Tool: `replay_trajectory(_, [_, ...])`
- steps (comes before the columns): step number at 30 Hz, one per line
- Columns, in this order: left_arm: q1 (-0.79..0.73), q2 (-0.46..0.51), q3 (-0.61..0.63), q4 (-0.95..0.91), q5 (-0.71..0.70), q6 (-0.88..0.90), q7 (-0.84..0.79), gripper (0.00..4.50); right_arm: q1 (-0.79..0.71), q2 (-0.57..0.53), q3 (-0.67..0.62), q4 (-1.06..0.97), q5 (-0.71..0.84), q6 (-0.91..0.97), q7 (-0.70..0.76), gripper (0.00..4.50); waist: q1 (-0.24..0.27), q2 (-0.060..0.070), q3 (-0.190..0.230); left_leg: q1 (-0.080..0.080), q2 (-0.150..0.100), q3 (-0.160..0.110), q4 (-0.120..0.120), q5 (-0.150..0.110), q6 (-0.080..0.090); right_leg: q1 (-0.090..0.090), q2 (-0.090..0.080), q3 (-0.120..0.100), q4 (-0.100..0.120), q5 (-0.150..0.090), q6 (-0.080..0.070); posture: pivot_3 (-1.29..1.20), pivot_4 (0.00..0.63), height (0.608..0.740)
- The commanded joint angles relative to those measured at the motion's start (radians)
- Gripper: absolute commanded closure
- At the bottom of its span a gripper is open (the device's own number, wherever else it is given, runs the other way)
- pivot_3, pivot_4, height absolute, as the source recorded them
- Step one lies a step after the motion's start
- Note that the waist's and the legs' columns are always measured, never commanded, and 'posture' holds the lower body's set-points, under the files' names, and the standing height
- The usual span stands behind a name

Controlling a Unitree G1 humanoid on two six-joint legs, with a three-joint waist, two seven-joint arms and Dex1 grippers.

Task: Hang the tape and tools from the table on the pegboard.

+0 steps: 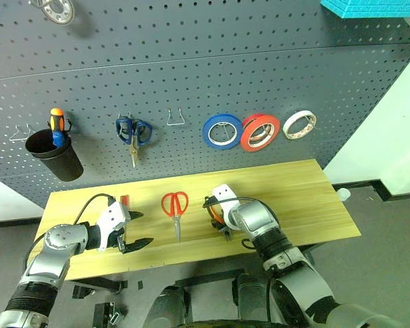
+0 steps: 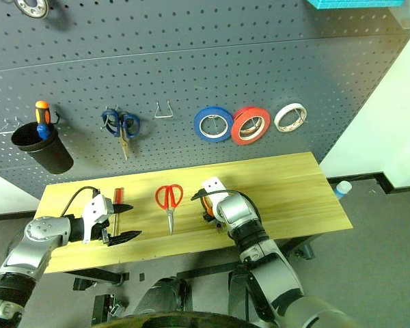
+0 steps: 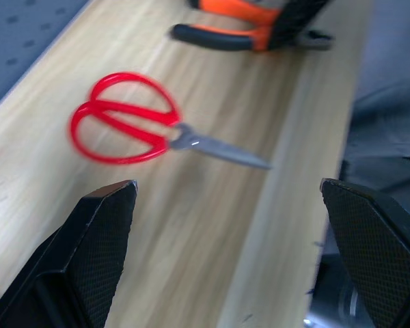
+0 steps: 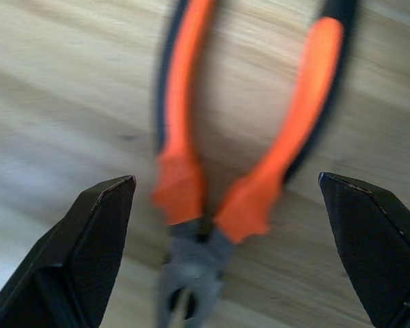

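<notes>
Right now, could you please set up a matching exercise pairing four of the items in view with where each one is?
Things:
1. red tape
2. red-handled scissors
3. pliers
4. orange-and-blue screwdriver

Places:
A. standing in the black cup on the pegboard
B. lying on the table, under the open right gripper
C. hanging on the pegboard between the blue and white rolls
D. lying mid-table, between the two grippers

Pairs: 1-C, 2-D, 3-B, 4-A
</notes>
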Motion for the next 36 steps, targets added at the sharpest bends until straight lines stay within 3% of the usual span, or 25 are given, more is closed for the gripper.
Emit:
replay_trajectory(1, [0.011, 0.024, 0.008, -0.024, -0.005, -0.009, -0.028, 0.0, -0.05, 0.038, -0.031, 0.068, 0.02, -0.041, -0.04, 0.02, -0.001, 0.0, 0.0, 0.0, 0.0, 0.0, 0.0, 0.0, 0.0, 0.0, 0.0, 0.0, 0.0, 0.0, 0.0, -0.05, 0.115, 0.74])
replay_trajectory(8, [0.012, 0.017, 0.009, -0.011, 0.008, -0.022, -0.028, 0.0, -0.084, 0.076, -0.039, 0.163, 0.033, -0.063, -0.064, 0.02, -0.002, 0.0, 0.0, 0.0, 0.001, 0.0, 0.0, 0.0, 0.0, -0.001, 0.001, 0.0, 0.001, 0.0, 0.0, -0.04, 0.112, 0.74])
replay_trajectory(11, [0.012, 0.015, 0.01, -0.008, 0.008, -0.025, -0.026, 0.0, -0.092, 0.077, -0.048, 0.191, 0.037, -0.075, -0.078, 0.58, -0.002, 0.0, 0.0, 0.0, 0.001, 0.0, 0.0, 0.0, 0.0, -0.001, 0.001, 0.0, 0.001, 0.0, 0.0, -0.04, 0.112, 0.74])
replay_trajectory(16, [0.018, 0.011, 0.012, -0.003, 0.005, -0.033, -0.025, 0.0, -0.097, 0.074, -0.067, 0.214, 0.044, -0.075, -0.106, 2.18, -0.005, 0.0, 0.0, 0.0, 0.001, 0.0, 0.0, 0.0, 0.0, -0.001, 0.001, 0.0, 0.002, 0.0, 0.0, -0.04, 0.109, 0.74])
replay_trajectory(17, [0.02, 0.011, 0.013, -0.003, 0.004, -0.034, -0.024, 0.0, -0.097, 0.072, -0.074, 0.216, 0.047, -0.074, -0.109, 2.27, -0.005, 0.0, 0.0, 0.0, 0.001, -0.001, 0.0, 0.0, 0.0, -0.001, 0.001, 0.0, 0.002, 0.0, 0.0, -0.04, 0.109, 0.74])
replay_trajectory(21, [0.04, 0.005, 0.031, -0.017, -0.017, -0.036, -0.016, 0.0, -0.092, 0.057, -0.08, 0.182, 0.067, -0.044, -0.08, 2.27, -0.005, 0.0, 0.0, 0.0, 0.001, -0.001, 0.0, 0.0, 0.0, -0.001, 0.001, 0.0, 0.002, 0.0, 0.0, -0.05, 0.107, 0.74])
replay_trajectory(25, [0.087, -0.014, 0.103, -0.079, -0.083, -0.033, 0.025, 0.0, -0.036, -0.016, 0.045, -0.049, 0.088, -0.045, 0.101, 2.27, -0.003, 0.001, 0.0, -0.001, 0.001, -0.001, 0.0, 0.0, 0.0, -0.002, 0.001, 0.0, 0.002, 0.0, 0.0, -0.05, 0.106, 0.74])
replay_trajectory(28, [0.138, -0.038, 0.193, -0.148, -0.162, -0.014, 0.065, 0.0, 0.041, -0.132, 0.145, -0.291, 0.081, -0.173, 0.216, 2.27, -0.002, 0.001, 0.001, -0.004, 0.001, -0.001, 0.0, 0.0, 0.0, -0.004, 0.001, 0.0, 0.001, 0.0, 0.0, -0.05, 0.106, 0.74])
replay_trajectory(31, [0.181, -0.068, 0.276, -0.203, -0.217, -0.01, 0.119, 0.0, 0.105, -0.246, 0.195, -0.463, 0.047, -0.416, 0.269, 2.27, 0.001, 0.001, 0.001, -0.004, 0.001, 0.0, -0.001, 0.0, -0.001, -0.004, 0.0, 0.0, 0.0, -0.003, 0.005, -0.05, 0.107, 0.74])
replay_trajectory(36, [0.208, -0.109, 0.392, -0.284, -0.302, 0.002, 0.195, 0.0, 0.124, -0.34, 0.171, -0.649, 0.09, -0.639, 0.365, 2.27, 0.006, -0.002, 0.003, -0.003, 0.001, 0.0, -0.001, 0.0, -0.001, -0.003, 0.0, 0.0, 0.0, -0.003, 0.005, -0.04, 0.108, 0.74])
